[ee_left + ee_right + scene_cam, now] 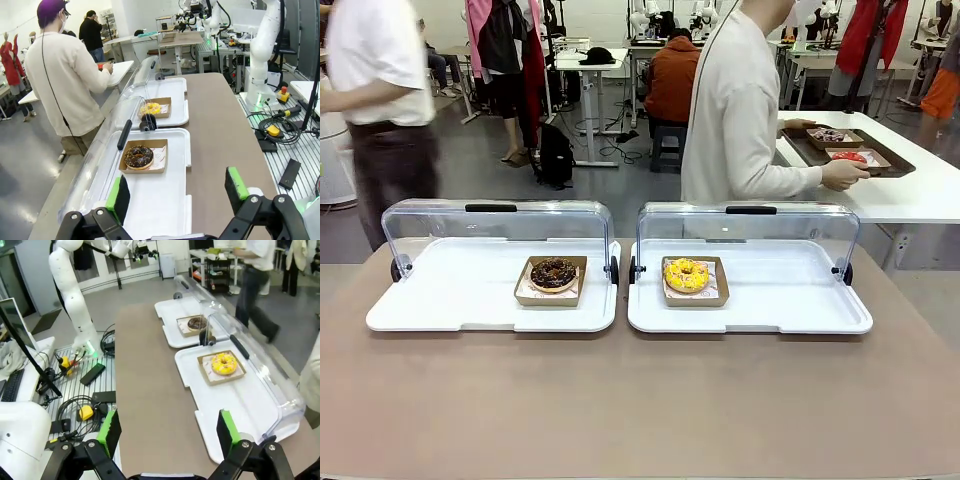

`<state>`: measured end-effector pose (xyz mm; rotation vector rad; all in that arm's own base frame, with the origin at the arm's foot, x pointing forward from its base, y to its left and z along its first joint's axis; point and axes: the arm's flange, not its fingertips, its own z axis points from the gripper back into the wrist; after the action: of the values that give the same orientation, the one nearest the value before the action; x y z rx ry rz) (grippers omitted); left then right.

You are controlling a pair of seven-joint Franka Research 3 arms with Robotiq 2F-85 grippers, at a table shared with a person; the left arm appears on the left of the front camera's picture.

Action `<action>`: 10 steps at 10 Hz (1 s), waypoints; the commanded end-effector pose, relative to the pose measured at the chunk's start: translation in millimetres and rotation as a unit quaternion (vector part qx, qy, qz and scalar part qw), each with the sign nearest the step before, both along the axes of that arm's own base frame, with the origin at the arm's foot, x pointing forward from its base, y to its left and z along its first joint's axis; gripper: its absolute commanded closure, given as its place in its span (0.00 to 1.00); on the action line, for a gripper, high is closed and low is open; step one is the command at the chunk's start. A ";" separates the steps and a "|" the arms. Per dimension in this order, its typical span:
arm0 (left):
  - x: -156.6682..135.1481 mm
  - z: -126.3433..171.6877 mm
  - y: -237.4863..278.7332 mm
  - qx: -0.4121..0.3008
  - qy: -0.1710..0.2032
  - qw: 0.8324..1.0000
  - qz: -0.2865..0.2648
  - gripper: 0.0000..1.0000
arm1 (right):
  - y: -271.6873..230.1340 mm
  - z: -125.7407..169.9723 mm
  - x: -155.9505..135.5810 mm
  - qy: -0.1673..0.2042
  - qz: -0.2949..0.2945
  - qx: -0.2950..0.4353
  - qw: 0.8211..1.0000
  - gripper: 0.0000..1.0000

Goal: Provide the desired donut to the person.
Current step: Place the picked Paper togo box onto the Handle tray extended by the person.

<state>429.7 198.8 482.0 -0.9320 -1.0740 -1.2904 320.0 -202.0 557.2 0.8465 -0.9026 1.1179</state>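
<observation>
Two white display trays sit on the tabletop, one chocolate donut left of one yellow-iced donut. The left gripper and the right gripper both gape wide, empty.

Person: cream-white cardigan, white face mask, purple cap, thin dark cord down the back. Left gripper and right gripper: black linkages, green pads, silver screws.

Open right pincer, yellow donut, chocolate donut
</observation>
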 end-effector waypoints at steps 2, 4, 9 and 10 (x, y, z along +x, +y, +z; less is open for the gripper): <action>-1.7 0.4 -1.3 -0.001 -0.003 1.000 0.004 0.00 | -0.8 -1.6 -5.8 -0.009 -0.004 0.017 1.000 0.00; -1.7 0.4 -1.3 -0.001 -0.003 1.000 0.004 0.00 | -0.8 -1.6 -5.8 -0.009 -0.004 0.017 1.000 0.00; -1.7 0.4 -1.3 -0.001 -0.003 1.000 0.004 0.00 | -0.8 -1.6 -5.8 -0.009 -0.004 0.017 1.000 0.00; -1.7 0.4 -1.3 -0.001 -0.003 1.000 0.004 0.00 | -0.8 -1.6 -5.8 -0.009 -0.004 0.017 1.000 0.00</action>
<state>429.7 198.8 482.0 -0.9320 -1.0740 -1.2904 316.7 -206.0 557.8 0.8461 -0.9168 1.1039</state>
